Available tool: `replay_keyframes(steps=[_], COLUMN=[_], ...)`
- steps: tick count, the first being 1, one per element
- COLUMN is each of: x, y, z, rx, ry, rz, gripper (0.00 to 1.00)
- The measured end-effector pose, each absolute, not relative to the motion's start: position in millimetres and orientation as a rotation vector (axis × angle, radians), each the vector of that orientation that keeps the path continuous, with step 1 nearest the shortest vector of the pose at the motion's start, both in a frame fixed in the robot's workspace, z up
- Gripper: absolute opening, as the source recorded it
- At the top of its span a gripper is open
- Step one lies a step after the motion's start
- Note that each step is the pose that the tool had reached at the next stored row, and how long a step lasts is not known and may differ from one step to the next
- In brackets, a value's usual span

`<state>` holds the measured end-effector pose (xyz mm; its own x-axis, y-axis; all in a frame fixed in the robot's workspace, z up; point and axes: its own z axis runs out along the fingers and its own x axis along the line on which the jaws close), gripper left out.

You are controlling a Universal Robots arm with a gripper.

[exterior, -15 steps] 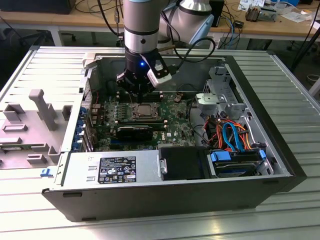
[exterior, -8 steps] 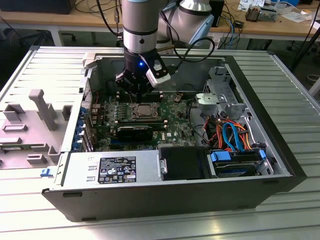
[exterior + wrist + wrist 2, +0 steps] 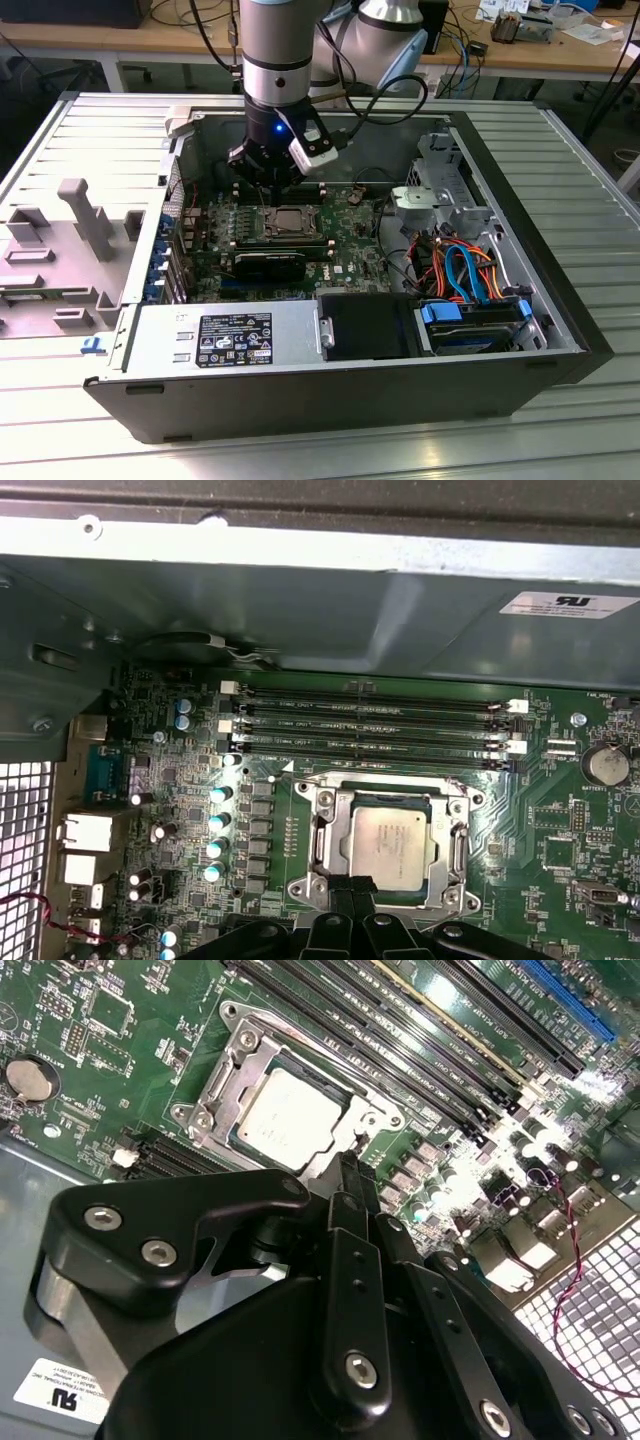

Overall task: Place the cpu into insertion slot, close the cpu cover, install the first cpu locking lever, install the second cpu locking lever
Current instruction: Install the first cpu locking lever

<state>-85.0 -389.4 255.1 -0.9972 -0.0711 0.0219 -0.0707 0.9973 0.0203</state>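
My claw point(image 3: 272, 185) hangs inside the open computer case point(image 3: 560, 330), just above the cpu cover point(image 3: 392, 845), with clear air straight overhead. Beside the insertion slot point(image 3: 292, 1110) run the long memory slots point(image 3: 370, 725), low enough to pass over. The case's back wall point(image 3: 300, 610) rises close behind them (a hard limit). Toward the exterior view's right, a drive cage point(image 3: 440, 195) and bundled cables point(image 3: 465, 270) crowd the way.
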Motion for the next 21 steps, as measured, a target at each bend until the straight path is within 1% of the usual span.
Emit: replay_keyframes(steps=[21], x=[-90.6], y=[-389.4], z=[255.1], rx=[0.111], ry=[-3.117], rz=[-0.03], gripper=[0.11])
